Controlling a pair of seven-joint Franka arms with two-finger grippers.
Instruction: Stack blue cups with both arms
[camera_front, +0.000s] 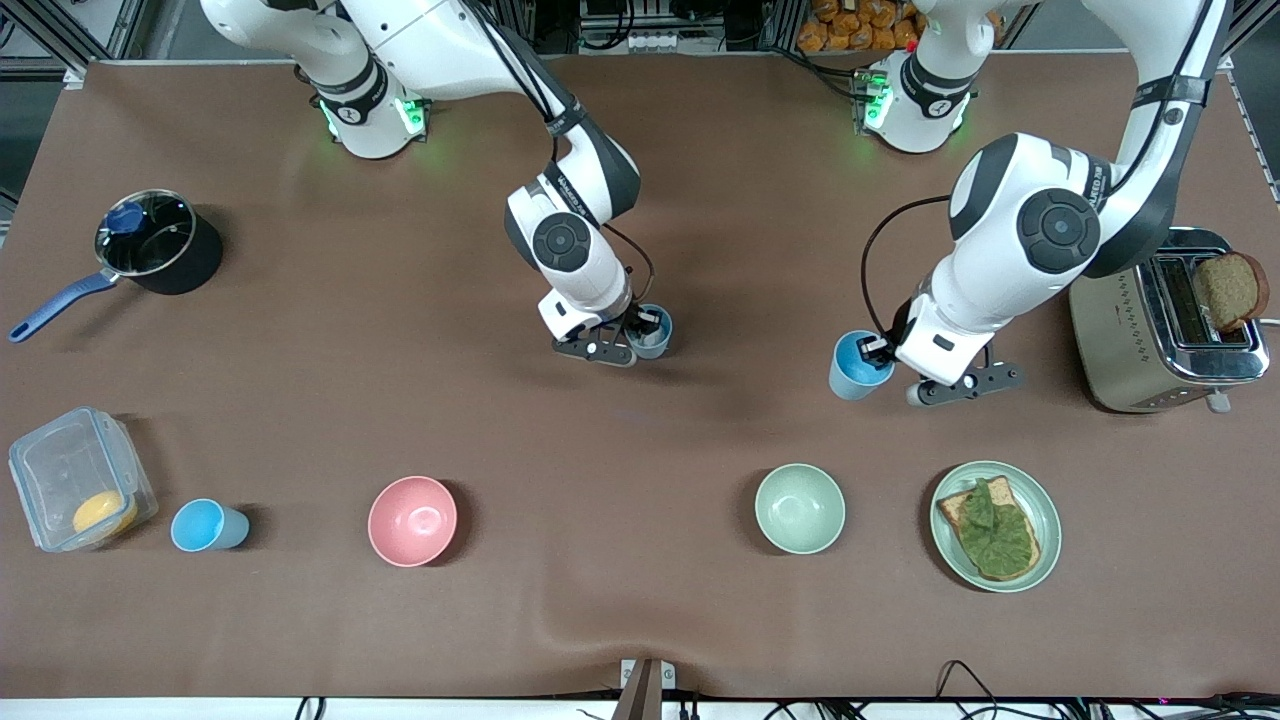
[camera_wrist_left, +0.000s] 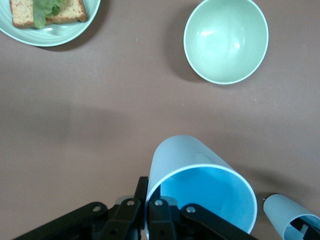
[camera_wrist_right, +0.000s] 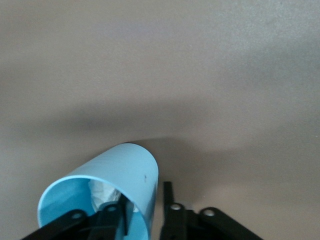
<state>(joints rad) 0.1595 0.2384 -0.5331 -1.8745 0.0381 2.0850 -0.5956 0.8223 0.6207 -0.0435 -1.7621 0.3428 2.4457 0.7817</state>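
My left gripper (camera_front: 878, 350) is shut on the rim wall of a light-blue cup (camera_front: 856, 367), with one finger inside and one outside, and holds it tilted well above the table. In the left wrist view this cup (camera_wrist_left: 200, 192) fills the space in front of the left gripper (camera_wrist_left: 147, 195). My right gripper (camera_front: 643, 328) is open astride the wall of a second blue cup (camera_front: 655, 335) standing mid-table, and neither finger touches the wall. The right wrist view shows that cup (camera_wrist_right: 115, 185) and the right gripper (camera_wrist_right: 145, 207). A third blue cup (camera_front: 207, 525) stands near the front camera, beside the plastic box.
A pink bowl (camera_front: 412, 520), a pale green bowl (camera_front: 799, 508) and a plate with bread and lettuce (camera_front: 995, 525) stand nearer the front camera. A toaster (camera_front: 1165, 330) holding a bread slice is at the left arm's end. A pot (camera_front: 158, 243) and a plastic box (camera_front: 78, 478) are at the right arm's end.
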